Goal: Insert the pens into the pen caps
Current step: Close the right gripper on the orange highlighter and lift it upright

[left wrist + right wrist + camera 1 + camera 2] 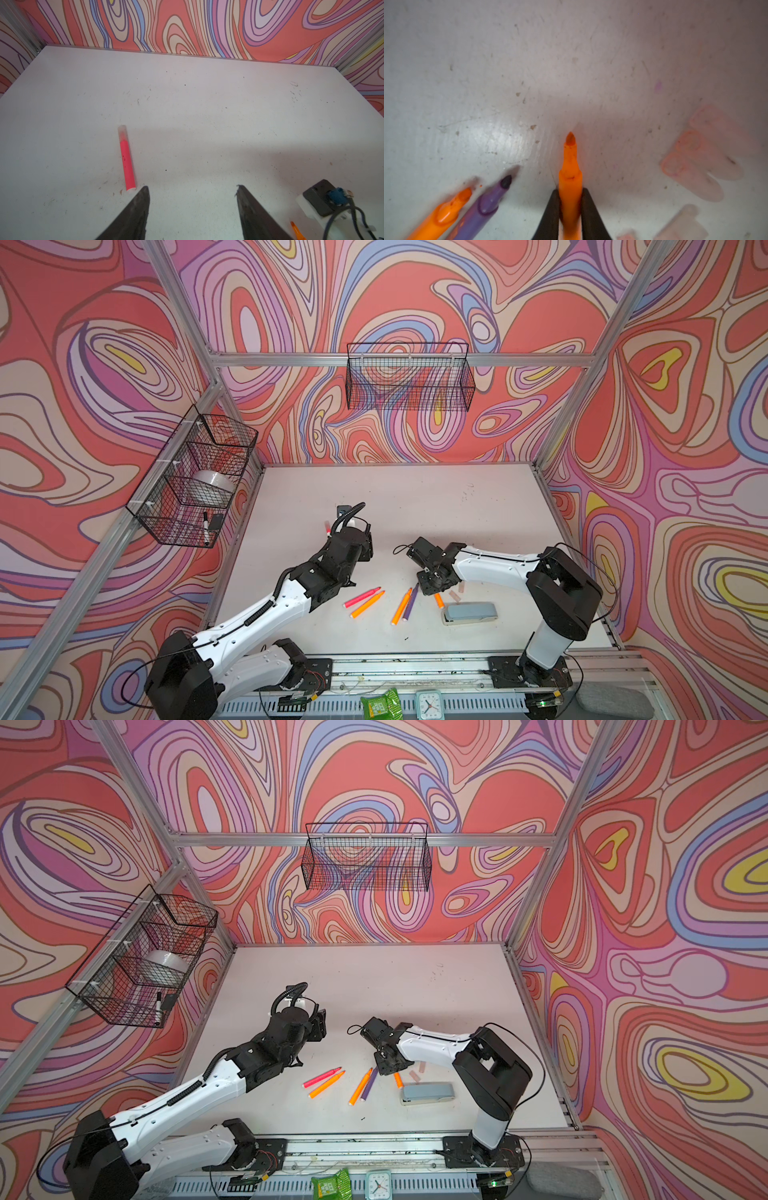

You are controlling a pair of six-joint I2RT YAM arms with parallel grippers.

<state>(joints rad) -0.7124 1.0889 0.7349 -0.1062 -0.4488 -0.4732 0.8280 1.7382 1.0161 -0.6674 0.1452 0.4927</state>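
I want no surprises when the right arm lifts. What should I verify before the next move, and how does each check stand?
1. Right gripper jaws shut on the orange pen: ok.
2. Its tip bare, ahead of the jaws: ok.
3. Purple pen apart from the held one: ok.
4. Pen caps lying loose nearby: ok.
5. Left gripper jaws open and empty: ok.
6. Held pen off the table: cannot tell.

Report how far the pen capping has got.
Done: one capped pink pen lies by the open, empty left end effector. In hand: the right end effector is shut on a bare-tipped orange pen. Left: an uncapped pink pen, a second orange pen, a third orange pen and a purple pen lie on the table; loose pen caps sit near the stapler.
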